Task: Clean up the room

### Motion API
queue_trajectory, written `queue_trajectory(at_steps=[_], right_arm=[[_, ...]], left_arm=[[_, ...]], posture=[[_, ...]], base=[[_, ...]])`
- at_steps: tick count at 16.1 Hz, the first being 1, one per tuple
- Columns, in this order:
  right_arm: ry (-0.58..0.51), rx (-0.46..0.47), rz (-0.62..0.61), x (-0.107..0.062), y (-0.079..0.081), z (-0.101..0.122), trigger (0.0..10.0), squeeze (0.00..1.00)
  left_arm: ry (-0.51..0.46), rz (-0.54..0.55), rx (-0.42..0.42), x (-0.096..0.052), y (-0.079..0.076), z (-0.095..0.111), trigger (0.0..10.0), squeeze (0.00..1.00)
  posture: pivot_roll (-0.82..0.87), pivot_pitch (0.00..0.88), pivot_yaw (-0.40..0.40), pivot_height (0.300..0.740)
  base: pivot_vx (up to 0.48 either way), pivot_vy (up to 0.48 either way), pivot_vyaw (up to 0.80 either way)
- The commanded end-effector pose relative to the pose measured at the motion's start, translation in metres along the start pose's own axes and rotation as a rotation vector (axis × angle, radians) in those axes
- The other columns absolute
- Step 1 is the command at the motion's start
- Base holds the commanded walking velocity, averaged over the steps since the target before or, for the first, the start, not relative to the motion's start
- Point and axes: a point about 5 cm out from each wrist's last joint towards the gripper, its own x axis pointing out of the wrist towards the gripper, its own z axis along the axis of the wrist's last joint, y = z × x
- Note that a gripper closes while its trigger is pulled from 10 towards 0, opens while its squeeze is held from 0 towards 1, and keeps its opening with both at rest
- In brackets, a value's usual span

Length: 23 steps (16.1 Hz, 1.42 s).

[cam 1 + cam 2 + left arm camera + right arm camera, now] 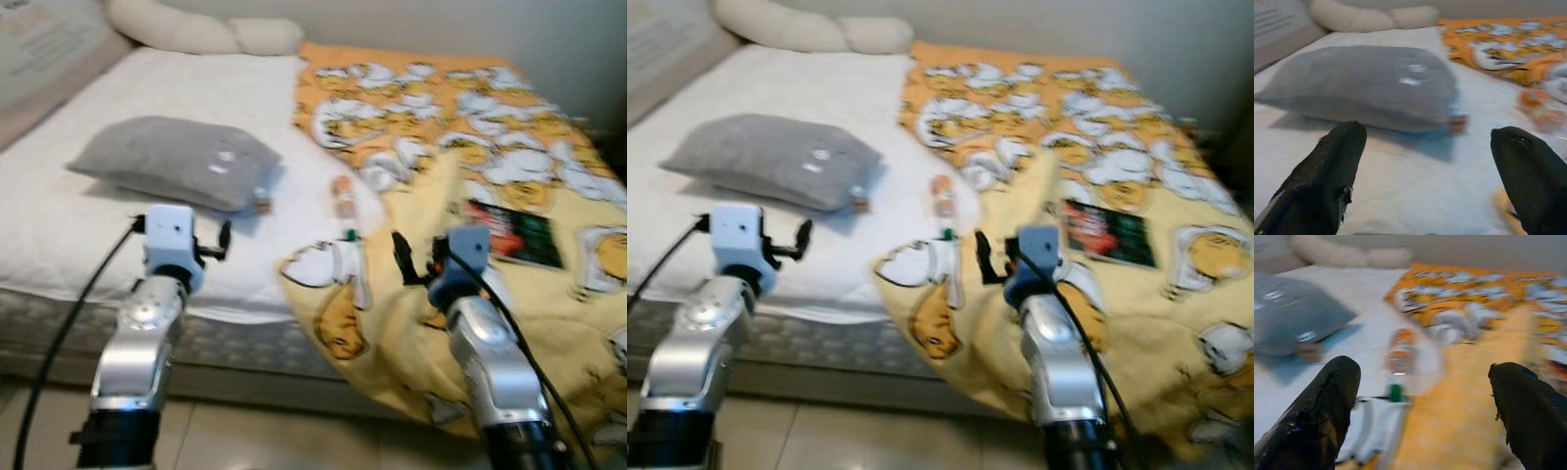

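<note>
The small clear plastic bottle with an orange label (1399,352) lies on the white bed sheet (59,225), straight ahead of the wide-open right gripper (1425,416), long axis pointing away. The left gripper (1430,181), equally wide, faces the grey pillow (1361,83).

Bed (59,245) with white sheet, mattress edge facing the camera, pale tiled floor (255,436) below. On the sheet: grey pillow (176,162) left of centre; long cream bolster (201,31) along the head end; clear bottle with orange label (343,194), green cap (1395,392) toward the near edge, just beside the blanket. Yellow cartoon-print blanket (470,127) covers the right half and hangs over the near edge. Dark book (514,233) lies flat on the blanket. Views are blurred.
</note>
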Motion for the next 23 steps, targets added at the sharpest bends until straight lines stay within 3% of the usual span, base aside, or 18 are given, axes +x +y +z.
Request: queue_trajectory(at_steps=[1,4,7,15,18,22,23], right_arm=[[0.002,-0.003,-0.003,0.001,-0.002,0.002,10.0,1.0],[0.013,-0.016,0.037,0.001,0.002,0.001,10.0,1.0],[0.029,-0.023,0.045,0.001,0.005,-0.002,10.0,1.0],[0.04,0.003,0.05,0.002,0.006,-0.004,10.0,1.0],[0.039,-0.001,0.061,-0.004,0.004,-0.001,10.0,1.0],[0.12,0.002,0.0,-0.003,-0.003,-0.006,10.0,1.0],[0.154,0.022,0.001,0.0,-0.003,-0.009,10.0,0.64]], left_arm=[[0.003,-0.001,-0.001,0.0,-0.001,0.001,10.0,0.0],[0.005,-0.004,0.0,0.0,-0.001,0.002,10.0,0.0],[0.008,-0.007,0.002,0.001,-0.001,0.002,10.0,0.0],[0.017,-0.02,0.011,0.0,-0.001,0.002,10.0,0.0],[0.039,-0.027,0.019,-0.008,0.0,-0.005,10.0,0.0],[0.071,-0.121,0.091,-0.019,-0.008,-0.014,10.0,0.0],[0.08,-0.142,0.118,-0.02,-0.008,-0.016,10.0,0.0]], posture=[[0.1,0.0,-0.018,0.74],[0.1,0.0,-0.016,0.74],[0.1,0.0,-0.013,0.74],[0.11,0.0,-0.004,0.74],[0.11,0.0,0.0,0.74],[0.11,0.0,0.005,0.74],[0.11,0.0,0.008,0.74]], base=[[0.401,0.0,0.0],[0.404,0.0,0.0],[0.405,0.0,0.8],[0.401,0.0,0.0],[0.359,0.0,0.0],[0.0,0.0,0.0],[0.0,0.0,0.0]])
